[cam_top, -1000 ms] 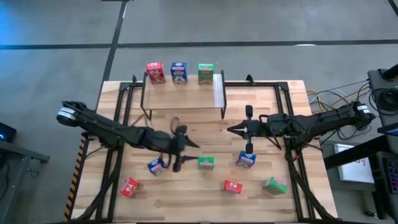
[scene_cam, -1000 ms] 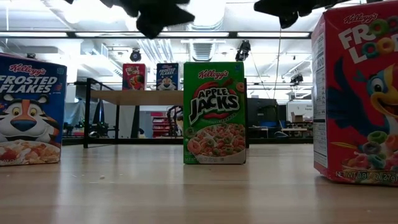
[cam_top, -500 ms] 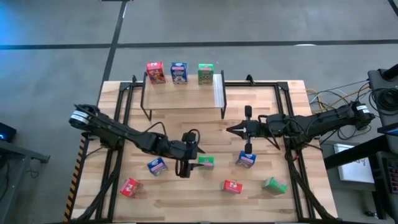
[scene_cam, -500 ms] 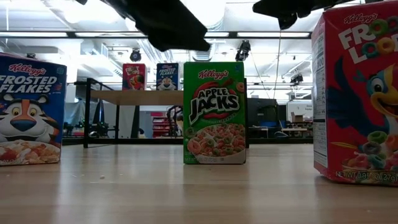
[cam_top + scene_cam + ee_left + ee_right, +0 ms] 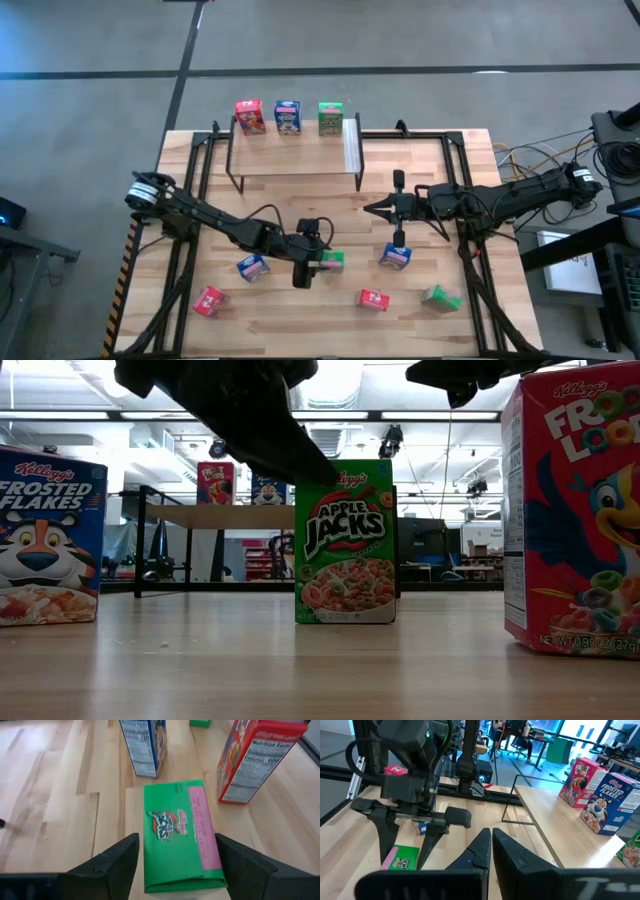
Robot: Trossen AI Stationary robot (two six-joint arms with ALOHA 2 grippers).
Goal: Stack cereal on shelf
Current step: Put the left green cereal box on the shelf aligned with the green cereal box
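Observation:
A green cereal box (image 5: 331,260) stands upright on the table's middle. My left gripper (image 5: 305,264) is open and low over it. In the left wrist view its two fingers (image 5: 114,862) stand on either side of the box's top (image 5: 176,832). The low view shows that gripper (image 5: 250,410) reaching the box's (image 5: 345,540) upper corner. My right gripper (image 5: 384,210) is shut and hovers right of the shelf (image 5: 295,165), above a blue box (image 5: 395,257). On the shelf's far edge stand a red (image 5: 249,116), a blue (image 5: 288,116) and a green box (image 5: 330,117).
More boxes sit on the table: blue (image 5: 252,267) and red (image 5: 208,300) near the left, red (image 5: 374,299) and green (image 5: 438,297) near the right. Black frame rails (image 5: 190,200) run along both sides. Bare wood lies between shelf and boxes.
My left gripper has moved toward the table's right and near edge and come down, from beside the blue box to over the green box, so that its open fingers now straddle the box's top. The boxes have stayed in place.

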